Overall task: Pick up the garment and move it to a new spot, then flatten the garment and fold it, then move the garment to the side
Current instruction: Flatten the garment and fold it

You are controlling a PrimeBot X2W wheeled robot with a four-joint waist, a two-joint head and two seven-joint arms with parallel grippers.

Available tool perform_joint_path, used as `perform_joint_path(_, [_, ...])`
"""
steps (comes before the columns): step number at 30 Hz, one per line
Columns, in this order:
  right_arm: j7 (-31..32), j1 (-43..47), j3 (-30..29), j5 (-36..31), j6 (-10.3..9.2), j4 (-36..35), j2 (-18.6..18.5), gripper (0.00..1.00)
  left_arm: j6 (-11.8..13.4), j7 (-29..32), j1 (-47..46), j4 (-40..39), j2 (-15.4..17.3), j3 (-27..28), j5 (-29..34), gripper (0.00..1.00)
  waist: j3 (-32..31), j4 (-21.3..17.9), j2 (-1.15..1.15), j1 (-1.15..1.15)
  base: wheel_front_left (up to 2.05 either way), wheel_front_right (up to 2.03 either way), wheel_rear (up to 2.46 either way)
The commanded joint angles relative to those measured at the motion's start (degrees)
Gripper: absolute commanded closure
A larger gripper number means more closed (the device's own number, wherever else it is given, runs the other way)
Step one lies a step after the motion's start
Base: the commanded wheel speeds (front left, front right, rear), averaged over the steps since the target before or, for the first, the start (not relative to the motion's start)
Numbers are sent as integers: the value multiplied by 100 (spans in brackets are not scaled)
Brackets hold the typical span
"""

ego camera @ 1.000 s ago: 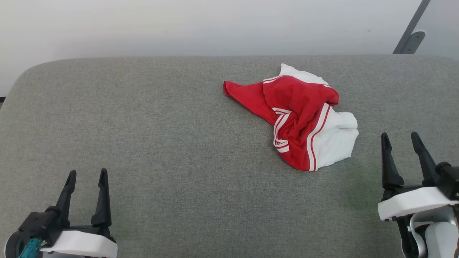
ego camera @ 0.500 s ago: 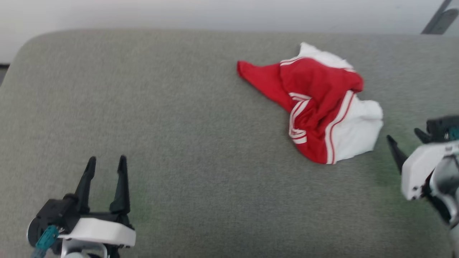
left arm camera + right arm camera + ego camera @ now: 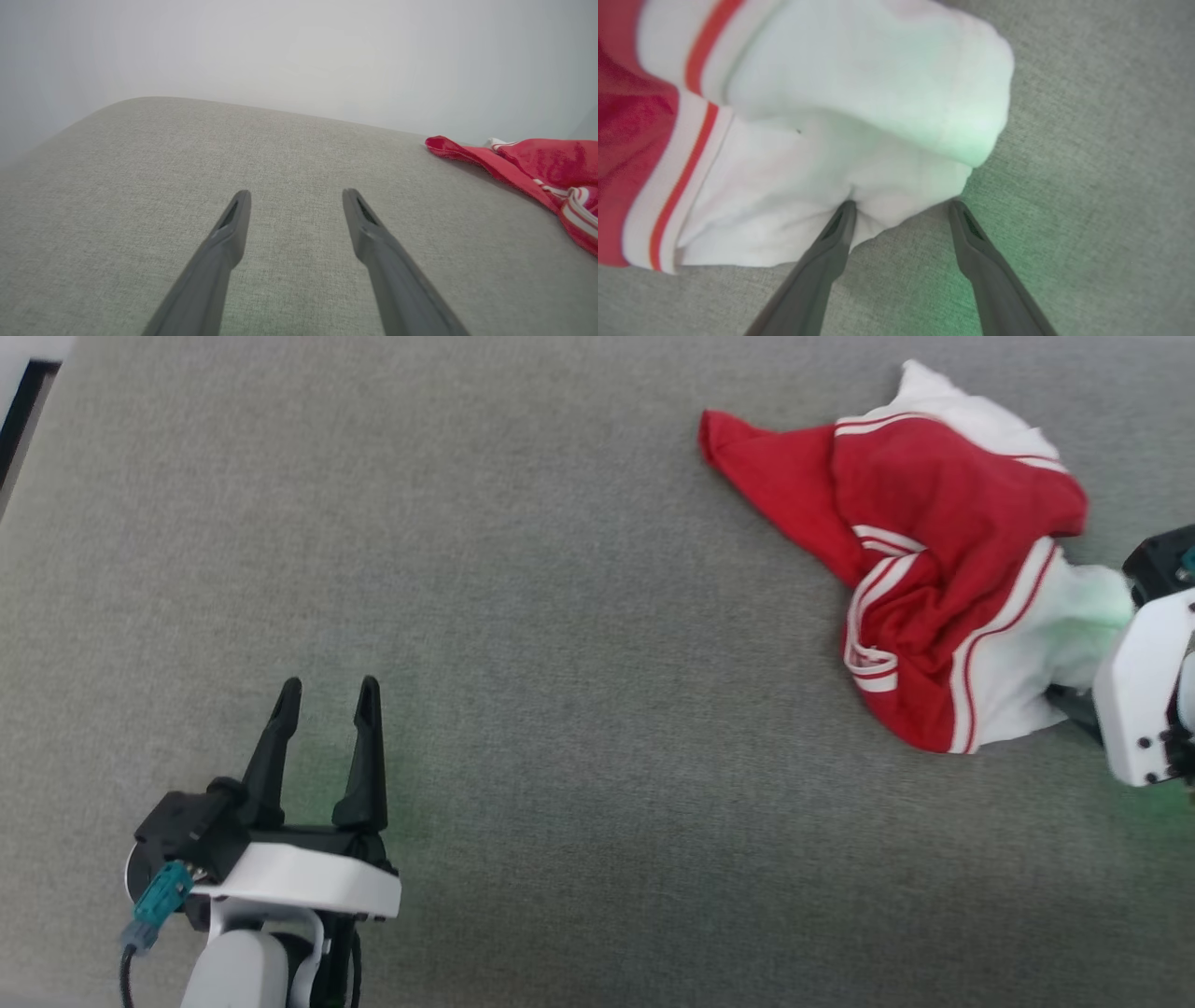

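Our right gripper (image 3: 901, 205) had its two fingers spread wide. The tips were at the edge of the white sleeve (image 3: 859, 93), and a bit of cloth poked in between them. We thought a good grab meant going in a little deeper, to catch a thick fold and not just the thin edge, then squeezing and lifting slowly. Our left gripper (image 3: 330, 683) was spread too, held nothing, and was well apart from the T-shirt (image 3: 943, 523). The T-shirt lay in a crumpled lump on the right side of the grey cushion (image 3: 560, 663). It was red, floppy and wrinkly, with white-red-white stripes (image 3: 686, 163). The cushion looked rough and woven.
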Motion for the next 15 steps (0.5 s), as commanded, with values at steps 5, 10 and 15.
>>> perform_joint_path(5, [451, 172, 400, 174, -2, 218, -30, 0, -11, -31, -197, 56, -47, -36, -39, 0, 197, 144, 0, 0, 0, 0, 0])
perform_joint_path(10, [231, 130, 200, 266, -8, 79, -126, 100, -11, -30, -245, 101, -73, -36, -53, 0, 222, 63, 0, 0, 0, 0, 0])
perform_joint_path(15, [-90, 380, -405, 159, -17, -68, -345, 100, -11, -30, -255, 90, -61, -24, -65, 0, 200, -123, 0, 0, 0, 0, 0])
